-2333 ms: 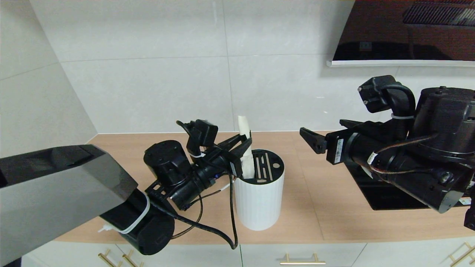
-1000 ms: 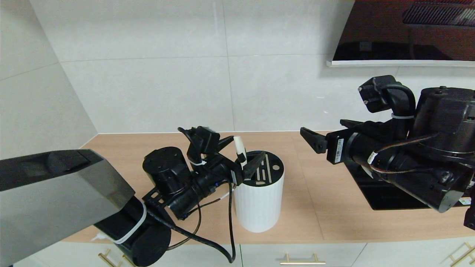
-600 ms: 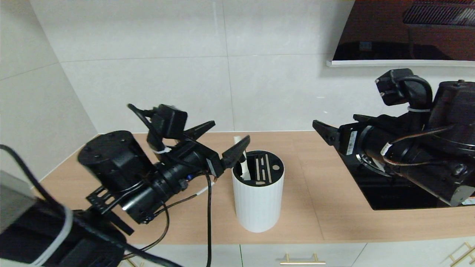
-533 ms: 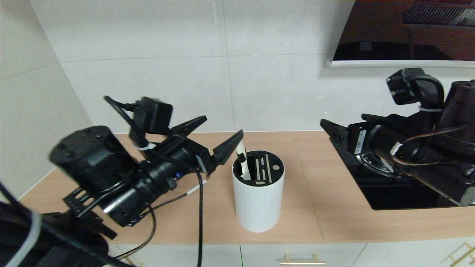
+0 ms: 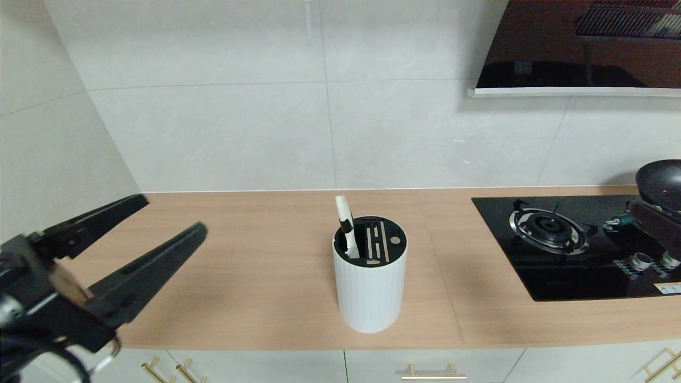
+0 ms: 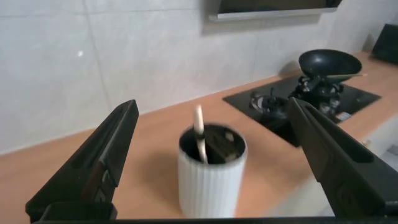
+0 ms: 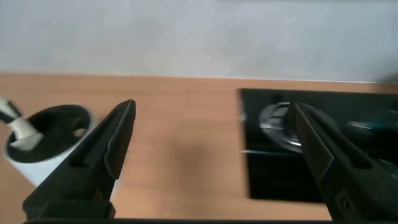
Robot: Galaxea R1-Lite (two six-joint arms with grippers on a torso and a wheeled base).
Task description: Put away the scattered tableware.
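A white ribbed cylindrical holder (image 5: 370, 282) with a black slotted top stands mid-counter. A white utensil handle (image 5: 344, 221) sticks up from its left opening, leaning slightly. My left gripper (image 5: 173, 214) is open and holds nothing, well to the left of the holder and near the counter's front edge. In the left wrist view the holder (image 6: 211, 174) and the utensil (image 6: 199, 124) lie ahead between the spread fingers (image 6: 93, 168). My right gripper (image 7: 212, 107) is open too, with the holder (image 7: 46, 140) off to one side and farther away.
The wooden counter (image 5: 255, 266) runs along a tiled wall. A black gas hob (image 5: 558, 250) sits at the right with a black pan (image 5: 659, 183) on it. A range hood (image 5: 574, 48) hangs above. Cabinet drawers with brass handles (image 5: 433, 375) lie below the front edge.
My left gripper let go of the white utensil, which now stands in the holder, and drew back to the left. My right arm pulled away to the right, out of the head view.
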